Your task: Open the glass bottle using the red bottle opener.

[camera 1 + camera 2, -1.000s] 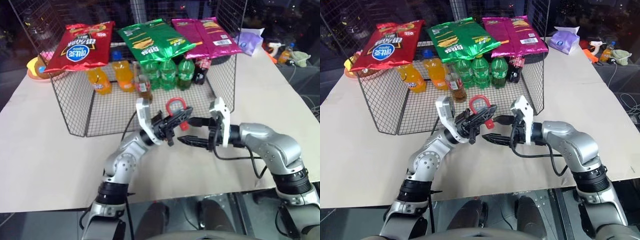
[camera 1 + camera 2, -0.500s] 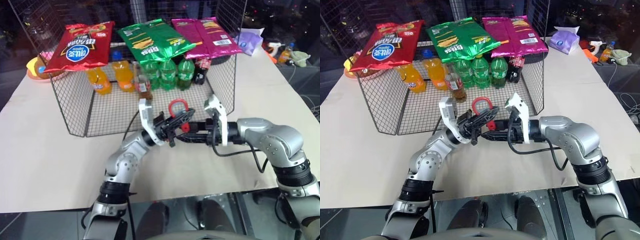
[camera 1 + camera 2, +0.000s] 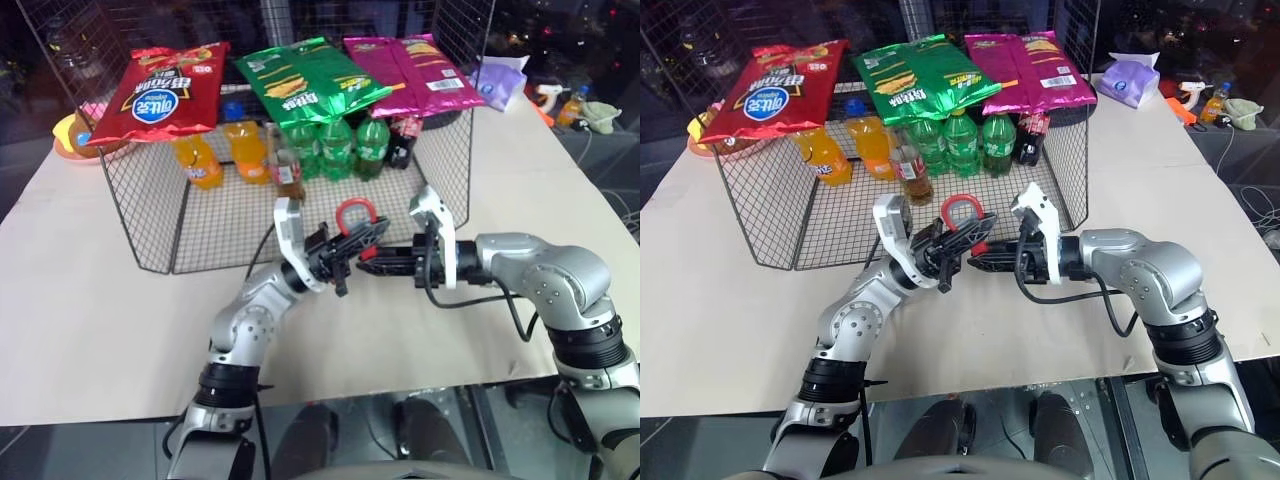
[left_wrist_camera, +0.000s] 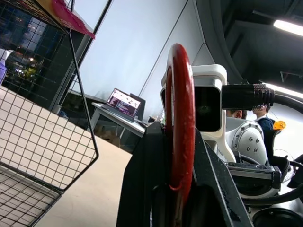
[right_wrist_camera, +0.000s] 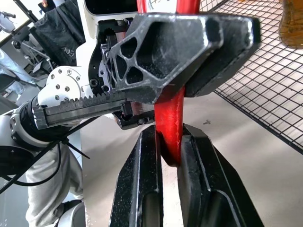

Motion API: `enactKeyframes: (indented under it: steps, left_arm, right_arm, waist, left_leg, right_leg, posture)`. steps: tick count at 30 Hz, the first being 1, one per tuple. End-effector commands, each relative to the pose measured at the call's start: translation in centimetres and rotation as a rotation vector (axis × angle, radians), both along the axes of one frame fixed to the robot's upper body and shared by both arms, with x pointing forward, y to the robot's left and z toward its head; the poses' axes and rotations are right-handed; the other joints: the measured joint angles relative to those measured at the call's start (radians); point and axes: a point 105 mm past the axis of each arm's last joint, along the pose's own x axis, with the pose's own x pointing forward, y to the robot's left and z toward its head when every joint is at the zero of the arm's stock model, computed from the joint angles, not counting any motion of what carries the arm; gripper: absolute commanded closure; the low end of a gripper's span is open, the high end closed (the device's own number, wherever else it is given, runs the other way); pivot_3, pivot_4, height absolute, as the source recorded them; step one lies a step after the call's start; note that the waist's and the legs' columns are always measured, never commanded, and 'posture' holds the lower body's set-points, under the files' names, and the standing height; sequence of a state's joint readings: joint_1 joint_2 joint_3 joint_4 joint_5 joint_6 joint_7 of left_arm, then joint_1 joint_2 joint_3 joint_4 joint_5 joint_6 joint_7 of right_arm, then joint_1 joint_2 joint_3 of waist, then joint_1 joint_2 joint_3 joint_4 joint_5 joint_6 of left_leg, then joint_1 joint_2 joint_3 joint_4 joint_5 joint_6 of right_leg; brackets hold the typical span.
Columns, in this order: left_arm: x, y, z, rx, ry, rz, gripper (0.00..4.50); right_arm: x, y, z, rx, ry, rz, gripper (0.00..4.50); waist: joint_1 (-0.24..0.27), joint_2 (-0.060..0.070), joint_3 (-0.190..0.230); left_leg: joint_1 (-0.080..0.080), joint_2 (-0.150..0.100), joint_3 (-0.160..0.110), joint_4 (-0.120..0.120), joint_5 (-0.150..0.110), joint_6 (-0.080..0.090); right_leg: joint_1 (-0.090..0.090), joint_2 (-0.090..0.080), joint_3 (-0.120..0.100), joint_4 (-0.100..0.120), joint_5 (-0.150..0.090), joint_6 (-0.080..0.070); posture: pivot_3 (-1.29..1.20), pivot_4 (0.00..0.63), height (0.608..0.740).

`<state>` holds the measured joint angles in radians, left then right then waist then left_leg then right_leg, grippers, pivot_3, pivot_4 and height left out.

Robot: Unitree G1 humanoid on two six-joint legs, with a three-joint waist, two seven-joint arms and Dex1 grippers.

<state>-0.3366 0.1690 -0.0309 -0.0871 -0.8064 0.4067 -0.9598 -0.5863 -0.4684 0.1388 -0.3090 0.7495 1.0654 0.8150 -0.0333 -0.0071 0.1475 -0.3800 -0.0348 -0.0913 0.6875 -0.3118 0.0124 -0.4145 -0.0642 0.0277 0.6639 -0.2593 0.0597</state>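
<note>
Both grippers clenched on the red bottle opener, held in the air in front of the wire basket.

The left gripper clamps its middle; the right gripper pinches the lower end. Its long axis tilts, looped end toward 11 o'clock, lower end toward 5. The right wrist view shows the red shaft squeezed between the fingers. The glass bottle stands inside the basket at 11 o'clock from the opener, beside the green bottles.

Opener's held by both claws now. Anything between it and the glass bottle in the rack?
Nothing visible. The red bottle opener is held in the air just before the wire rack's open front; the glass bottle stands inside, orange bottles and green bottles only beside it.
</note>
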Motion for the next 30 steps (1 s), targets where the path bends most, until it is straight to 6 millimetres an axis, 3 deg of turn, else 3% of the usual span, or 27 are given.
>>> enactKeyframes:
  steps: [1,3,10,11,20,25,27,30]
  left_arm:
    - [0.5,-0.2,-0.1,0.023,-0.008,0.044,4.11]
    - [0.4,-0.3,-0.1,0.027,-0.006,0.034,3.47]
    - [0.1,0.0,0.0,0.03,-0.012,0.044,0.23]
    - [0.1,0.2,0.0,0.03,-0.014,0.052,0.03]
    - [0.7,3.6,0.8,0.056,-0.055,0.3,0.03]
    - [1.9,7.4,0.7,0.153,-0.111,0.667,0.03]
    - [3.4,9.5,0.3,0.257,-0.128,0.898,0.03]
    - [4.9,10.3,0.3,0.35,-0.198,1.048,0.03]
  right_arm:
    - [-0.5,0.8,0.7,0.015,-0.039,0.038,4.5]
    - [-0.5,0.8,0.7,0.02,-0.037,0.037,4.5]
    - [0.3,-0.1,0.6,0.029,-0.037,-0.021,4.5]
    - [0.5,-0.3,0.6,0.029,-0.039,-0.036,4.5]
    - [3.3,-5.5,-0.4,0.003,-0.07,-0.311,4.5]
    - [4.2,-7.6,-0.7,-0.015,-0.113,-0.423,4.5]
    - [4.5,-7.8,-0.6,-0.004,-0.141,-0.45,4.5]
    - [4.8,-7.4,-0.6,0.009,-0.143,-0.455,4.5]
  waist:
    - [0.0,0.0,0.0]
    - [0.0,0.0,0.0]
    - [0.0,0.0,0.0]
    - [0.0,0.0,0.0]
    - [0.006,0.0,0.0]
    - [0.009,0.0,0.0]
    - [0.015,0.0,0.0]
    - [0.024,0.0,0.0]
  left_leg:
    - [0.0,0.0,0.0,0.0,0.0,0.0]
    - [0.0,0.0,0.0,0.0,0.0,0.0]
    - [0.0,0.0,0.0,0.0,0.0,0.0]
    - [0.0,0.0,0.0,0.0,0.0,0.0]
    - [0.0,0.0,0.0,-0.001,0.0,0.0]
    - [0.0,0.0,0.001,-0.002,0.0,0.0]
    - [0.0,0.001,0.001,-0.002,0.0,0.0]
    - [0.0,0.0,0.001,-0.002,0.0,0.0]
  right_leg:
    - [0.0,0.0,0.0,0.0,0.0,0.0]
    - [0.0,0.0,0.0,0.0,0.0,0.0]
    - [0.0,0.0,0.0,0.0,0.0,0.0]
    - [0.0,0.0,0.0,0.0,0.0,0.0]
    - [0.0,0.0,0.0,-0.001,0.0,0.0]
    - [0.0,0.0,0.001,-0.001,0.0,0.0]
    - [0.0,0.0,0.001,-0.001,0.0,0.0]
    - [0.0,0.0,0.001,-0.001,0.0,0.0]
  posture:
    - [0.0,0.15,0.74]
    - [0.0,0.15,0.74]
    - [0.0,0.15,0.74]
    - [0.0,0.15,0.74]
    - [0.0,0.15,0.74]
    - [0.0,0.15,0.74]
    - [0.0,0.15,0.74]
    - [0.0,0.15,0.74]
